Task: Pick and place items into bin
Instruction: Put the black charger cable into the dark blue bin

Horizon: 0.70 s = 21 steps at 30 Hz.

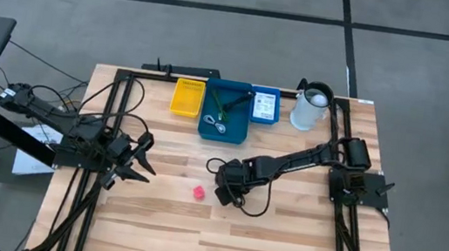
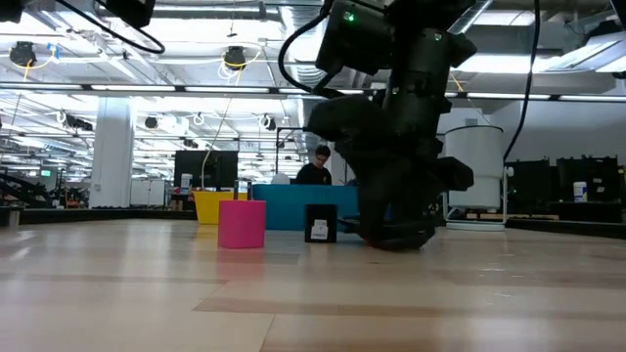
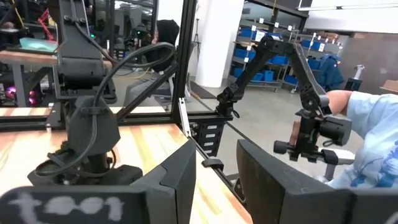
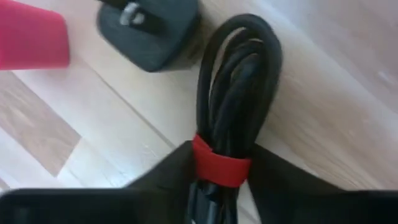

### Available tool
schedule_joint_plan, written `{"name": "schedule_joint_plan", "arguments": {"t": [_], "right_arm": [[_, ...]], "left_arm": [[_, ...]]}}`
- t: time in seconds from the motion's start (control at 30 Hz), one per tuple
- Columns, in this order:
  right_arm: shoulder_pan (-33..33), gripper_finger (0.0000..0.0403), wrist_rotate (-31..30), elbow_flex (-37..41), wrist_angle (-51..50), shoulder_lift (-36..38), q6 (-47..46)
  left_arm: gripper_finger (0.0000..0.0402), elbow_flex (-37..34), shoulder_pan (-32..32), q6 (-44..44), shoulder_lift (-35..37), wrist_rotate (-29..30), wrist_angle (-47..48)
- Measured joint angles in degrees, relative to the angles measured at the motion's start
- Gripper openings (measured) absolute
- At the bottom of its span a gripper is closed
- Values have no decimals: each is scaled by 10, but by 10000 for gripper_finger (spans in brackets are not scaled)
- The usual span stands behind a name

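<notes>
My right gripper [image 1: 227,187] is low over the middle of the table, shut on a black coiled cable [image 4: 239,81] bound with a red band. A small black block [image 4: 152,28] lies flat on the wood just beyond the coil; the low view shows this block [image 2: 320,223] too. The pink-red cube [image 1: 197,192] sits on the table left of the gripper. Green sticks [image 1: 229,102] lie inside the dark blue bin [image 1: 239,132]. A white printed packet [image 1: 265,105] lies in a small blue tray. My left gripper [image 1: 139,159] waits open near the table's left side. My right gripper pinches the cable bundle between its two fingers at the red band [image 4: 221,165], where the strands are gathered. The fingers lie along the bundle, and the looped end [image 4: 242,37] sticks out past the fingertips over the wood. The gripper [image 2: 396,230] reaches down to the tabletop.
A yellow tray [image 1: 187,96], the blue bin and the small blue tray stand in a row at the far edge, with a white jug [image 1: 311,107] to their right. Black frame rails [image 1: 111,118] run along both sides. A person [image 3: 373,130] shows beyond the table.
</notes>
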<state>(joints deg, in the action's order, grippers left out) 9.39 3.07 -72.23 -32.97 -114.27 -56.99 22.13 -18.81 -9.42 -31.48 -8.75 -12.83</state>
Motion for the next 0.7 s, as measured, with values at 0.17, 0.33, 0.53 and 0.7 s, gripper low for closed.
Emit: {"name": "schedule_joint_plan", "arguments": {"t": [0.17, 0.33, 0.53, 0.7], "right_arm": [[0, 49, -8, 4, -17, 21, 0], [1, 49, -37, 4, -41, 72, -14], [-47, 49, -90, 3, -49, 146, 28], [-130, 49, -106, 3, 19, 189, 133]], "left_arm": [[104, 0, 0, -2, 0, 0, 11], [104, 0, 0, -1, 0, 1, 17], [104, 0, 0, 0, 0, 5, 18], [104, 0, 0, 1, 0, 5, 20]]}}
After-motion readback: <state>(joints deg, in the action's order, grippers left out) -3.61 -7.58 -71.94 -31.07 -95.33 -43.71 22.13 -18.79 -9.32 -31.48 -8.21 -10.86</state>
